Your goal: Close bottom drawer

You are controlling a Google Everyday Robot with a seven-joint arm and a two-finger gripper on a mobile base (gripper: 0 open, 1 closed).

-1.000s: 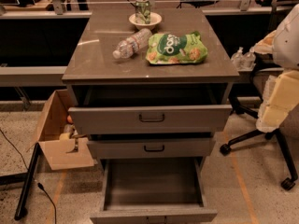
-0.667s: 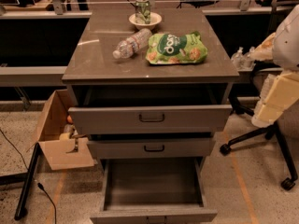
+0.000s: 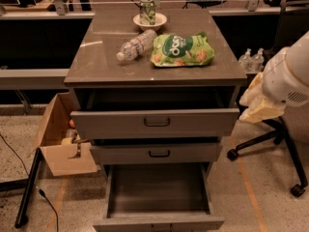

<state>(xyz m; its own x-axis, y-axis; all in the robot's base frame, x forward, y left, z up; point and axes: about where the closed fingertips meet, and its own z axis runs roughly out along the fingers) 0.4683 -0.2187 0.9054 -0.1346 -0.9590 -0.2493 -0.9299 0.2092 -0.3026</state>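
The bottom drawer (image 3: 159,192) stands pulled far out, nearest of the three, just below the middle drawer (image 3: 157,153). The gripper (image 3: 263,105) hangs at the right, apart from both; its state cannot be told.

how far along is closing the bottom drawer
Nothing looks done: the bottom drawer is pulled far out. Nothing is in hand either: only the white arm shows at the right edge, apart from the cabinet, and whether its pincer is open or closed cannot be told. Left: reach the drawer front and push it fully in.
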